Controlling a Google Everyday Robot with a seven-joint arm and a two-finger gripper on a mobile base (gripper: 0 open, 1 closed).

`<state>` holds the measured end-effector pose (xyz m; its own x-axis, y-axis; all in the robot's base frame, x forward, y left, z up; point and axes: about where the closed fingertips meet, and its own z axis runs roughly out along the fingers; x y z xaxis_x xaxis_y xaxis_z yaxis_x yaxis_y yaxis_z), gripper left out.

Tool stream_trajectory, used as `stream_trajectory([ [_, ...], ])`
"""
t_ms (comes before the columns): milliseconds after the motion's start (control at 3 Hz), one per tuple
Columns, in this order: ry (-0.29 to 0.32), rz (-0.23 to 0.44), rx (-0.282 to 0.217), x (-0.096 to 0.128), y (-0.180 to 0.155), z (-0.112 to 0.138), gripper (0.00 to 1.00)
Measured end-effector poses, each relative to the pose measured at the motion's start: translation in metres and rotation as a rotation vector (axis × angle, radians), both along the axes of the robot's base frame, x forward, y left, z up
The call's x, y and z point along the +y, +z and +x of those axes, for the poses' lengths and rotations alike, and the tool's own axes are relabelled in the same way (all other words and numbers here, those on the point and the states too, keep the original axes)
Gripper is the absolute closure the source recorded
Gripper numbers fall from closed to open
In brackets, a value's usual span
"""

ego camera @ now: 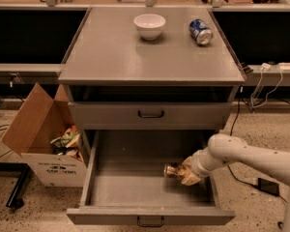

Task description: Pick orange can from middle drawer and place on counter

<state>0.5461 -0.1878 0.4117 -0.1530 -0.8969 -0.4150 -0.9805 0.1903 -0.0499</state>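
Observation:
The middle drawer [111, 190] is pulled open at the bottom of the camera view. The orange can [172, 169] lies on its side inside it, right of the middle, silver end facing left. My gripper [184, 172] reaches down into the drawer from the right on the white arm and is shut on the orange can. The can seems to rest on or just above the drawer floor. The counter [121, 52] is the grey cabinet top above.
A white bowl [149, 25] and a blue and white can [200, 31] lying on its side are at the back of the counter. A shut drawer front [151, 114] sits above the open drawer. An open cardboard box [43, 139] of rubbish stands left of the cabinet.

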Motion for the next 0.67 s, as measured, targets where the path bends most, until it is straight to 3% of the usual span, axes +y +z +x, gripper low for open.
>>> stream_trajectory([
  [333,0.016,0.03,-0.079,-0.0043,0.0423,-0.0109,1.0],
  [667,0.016,0.03,-0.079,-0.0043,0.0424,-0.011,1.0],
])
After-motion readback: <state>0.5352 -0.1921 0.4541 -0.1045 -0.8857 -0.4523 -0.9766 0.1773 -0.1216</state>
